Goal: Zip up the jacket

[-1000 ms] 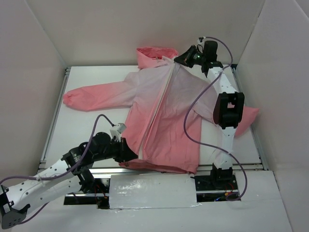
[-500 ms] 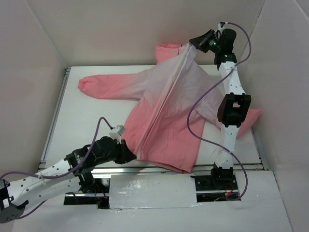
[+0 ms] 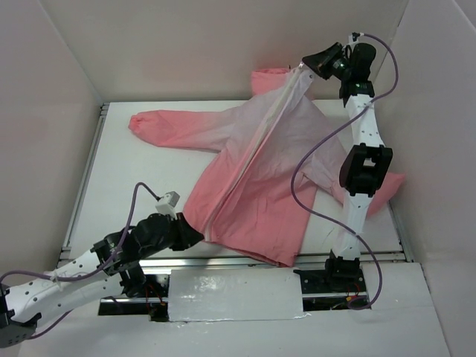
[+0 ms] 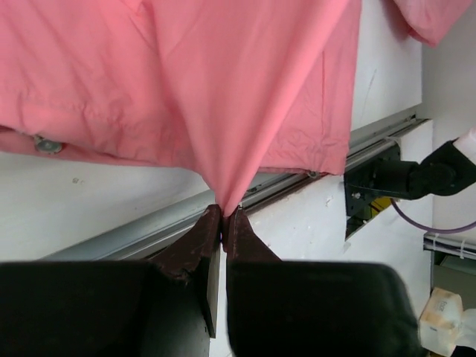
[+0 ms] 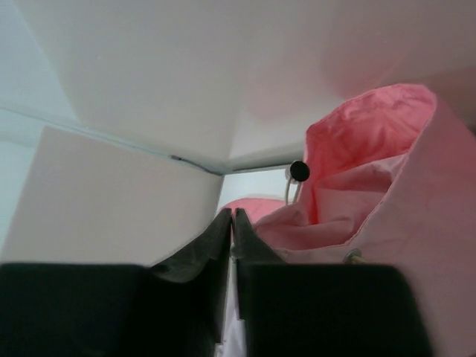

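The pink jacket [image 3: 253, 171] hangs stretched in a diagonal between my two grippers, its light zipper [image 3: 249, 160] running as a taut line from hem to collar. My left gripper [image 3: 199, 236] is shut on the coral hem at the zipper's lower end; in the left wrist view the fabric [image 4: 223, 89] pulls to a point into the left gripper [image 4: 223, 212]. My right gripper [image 3: 305, 63] is raised near the back wall, shut on the zipper's top at the collar. In the right wrist view the right gripper [image 5: 233, 214] pinches a pale strip beside the hood [image 5: 372, 163].
White walls [image 3: 67, 111] close in the table on three sides. A metal rail [image 4: 111, 230] runs along the near edge. The left sleeve [image 3: 160, 123] lies flat on the table; the right sleeve [image 3: 387, 186] sits behind my right arm. A purple cable [image 3: 297, 186] loops over the jacket.
My right gripper has risen and moved right towards the back wall with the collar, dragging the jacket right and pulling the zipper line taut. My left gripper has shifted slightly, still holding the hem.
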`<state>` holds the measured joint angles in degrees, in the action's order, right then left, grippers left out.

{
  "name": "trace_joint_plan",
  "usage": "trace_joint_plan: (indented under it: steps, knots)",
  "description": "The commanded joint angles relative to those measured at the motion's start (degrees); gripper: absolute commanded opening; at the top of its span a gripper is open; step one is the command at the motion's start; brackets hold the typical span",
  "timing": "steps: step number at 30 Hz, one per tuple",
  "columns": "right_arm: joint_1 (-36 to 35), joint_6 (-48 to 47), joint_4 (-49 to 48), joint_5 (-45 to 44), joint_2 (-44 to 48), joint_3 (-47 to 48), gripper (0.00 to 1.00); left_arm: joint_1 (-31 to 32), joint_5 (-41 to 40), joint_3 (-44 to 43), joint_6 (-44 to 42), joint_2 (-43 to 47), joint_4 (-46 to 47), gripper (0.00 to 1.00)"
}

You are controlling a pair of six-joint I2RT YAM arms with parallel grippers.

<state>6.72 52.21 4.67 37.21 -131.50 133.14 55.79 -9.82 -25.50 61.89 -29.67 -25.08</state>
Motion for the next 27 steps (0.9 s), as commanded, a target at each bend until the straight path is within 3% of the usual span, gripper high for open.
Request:
trace_joint_plan:
  steps: [1,2,3,4,8,11,13,16,19,20,22,23,27]
  knots:
    - [4.0,2.6,-13.4,-1.4,1.1,5.6,0.22,1.0,1.9,-2.3,1.0,-2.8,-10.8,0.48]
    - [3.9,2.8,-12.8,-0.1,1.4,6.0,0.42,1.0,1.0,-4.3,1.5,-4.0,-12.0,0.67]
    - [3.9,2.1,-11.4,0.0,1.9,6.8,0.90,1.0,-0.4,-6.4,1.7,-5.9,-13.3,0.94]
    - [3.8,1.2,-8.5,0.1,2.7,6.9,0.99,1.0,-3.9,-11.7,1.5,-6.9,-16.0,0.99]
    - [3.7,-3.9,1.8,-2.0,11.1,6.9,1.00,1.0,-19.3,-27.7,2.8,-13.1,-26.1,0.99]
    - [3.6,-8.9,16.0,-5.1,18.8,6.7,1.00,-2.2,-30.5,-40.6,5.2,-26.3,-35.9,0.99]
    - [3.0,-12.6,28.4,-8.5,23.5,5.0,1.00,-7.2,-31.4,-50.1,2.5,-32.9,-39.0,0.99]
    - [0.8,-18.9,41.0,-13.1,35.8,-2.7,1.00,-20.6,-28.9,-64.5,-3.3,-43.0,-42.2,0.99]
    - [-1.5,-20.6,40.1,-11.3,53.3,-19.8,1.00,-26.5,-28.0,-74.3,-8.4,-45.7,-40.5,0.99]
    - [-1.7,-21.4,39.7,-11.0,62.2,-27.7,1.00,-27.6,-27.6,-75.7,-9.8,-45.6,-39.4,0.99]
    - [-4.2,-22.8,44.2,-15.6,72.5,-31.9,1.00,-29.2,-24.7,-79.0,-15.9,-45.8,-36.6,0.99]
    - [-5.2,-24.8,46.1,-21.1,75.7,-34.4,1.00,-29.4,-24.7,-80.6,-16.4,-47.1,-37.7,0.99]
    - [-8.5,-26.5,56.6,-27.5,87.0,-38.0,1.00,-29.8,-30.1,-83.9,-17.9,-48.1,-45.5,0.99]
